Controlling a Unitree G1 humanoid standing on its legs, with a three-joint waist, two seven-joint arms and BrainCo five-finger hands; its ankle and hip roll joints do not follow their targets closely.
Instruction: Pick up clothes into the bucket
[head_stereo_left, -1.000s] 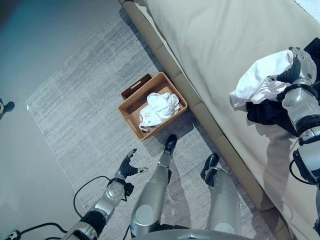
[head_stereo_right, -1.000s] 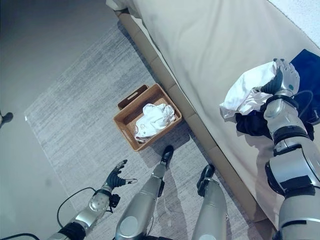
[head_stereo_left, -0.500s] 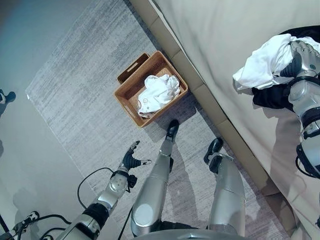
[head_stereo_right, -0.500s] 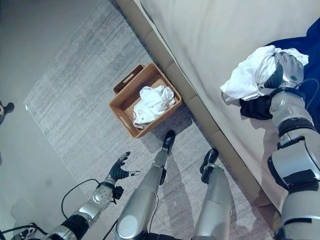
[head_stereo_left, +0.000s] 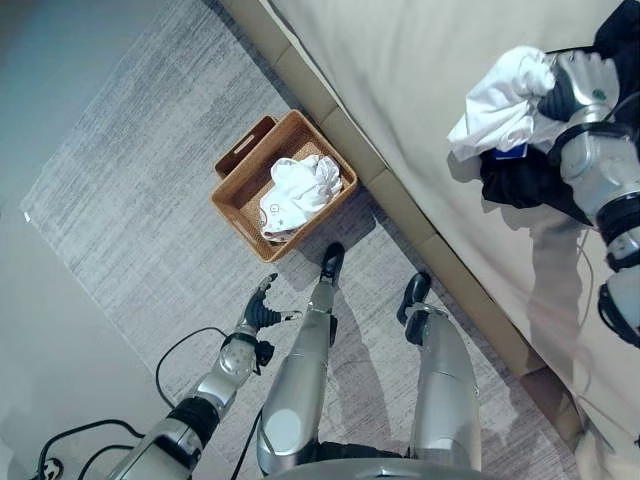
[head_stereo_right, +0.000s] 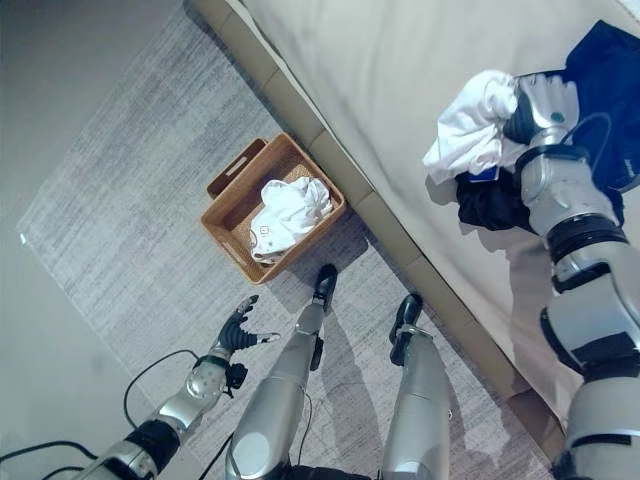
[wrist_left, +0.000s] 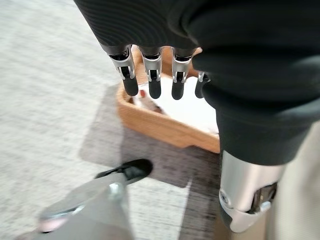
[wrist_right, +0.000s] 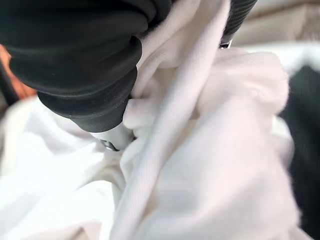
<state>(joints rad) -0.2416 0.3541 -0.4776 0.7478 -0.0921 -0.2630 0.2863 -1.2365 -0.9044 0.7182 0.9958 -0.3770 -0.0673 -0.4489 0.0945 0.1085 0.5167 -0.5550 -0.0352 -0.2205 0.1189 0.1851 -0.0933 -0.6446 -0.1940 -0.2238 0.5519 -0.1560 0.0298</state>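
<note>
A: Where's the shirt?
B: Right hand has the white shirt bunched up, above the bed. Basket is on the rug, close by.
A: Left hand?
B: Open, holds nothing. Shirt hangs loose, could slip or miss the basket.

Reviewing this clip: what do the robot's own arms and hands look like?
Both arms are silver-grey shells split by dark bands at the joints. The left hand has a dark ribbed cover over its back and wrist and silver fingers ending in dark rounded tips. The right hand is silver with a black section near the wrist; up close its cover is black and ribbed.
</note>
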